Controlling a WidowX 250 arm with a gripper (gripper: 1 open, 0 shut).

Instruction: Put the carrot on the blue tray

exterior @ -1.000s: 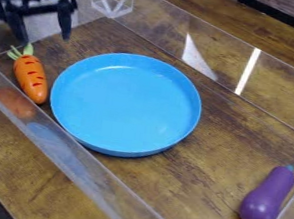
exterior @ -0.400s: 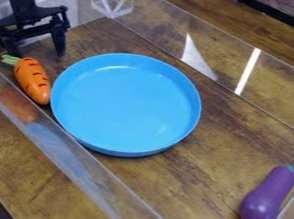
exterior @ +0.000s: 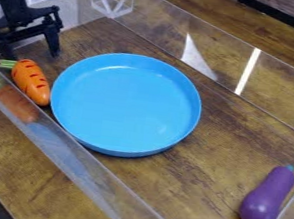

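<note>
Over the last second our gripper (exterior: 24,32) has drifted left and sunk toward the wooden surface (exterior: 228,132) — it now hangs just above and behind the leafy end of the carrot (exterior: 30,78), jaws spread wide and holding nothing. The carrot itself has nudged a little, lying on the surface just left of the blue tray (exterior: 123,104), close to its rim but outside it. We read this as the approach to the grasp: no pick has happened, so the task is barely begun. The tray is empty, and the purple eggplant (exterior: 268,197) sits well apart at the lower right. We find no brand, label or writing legible anywhere.
</note>
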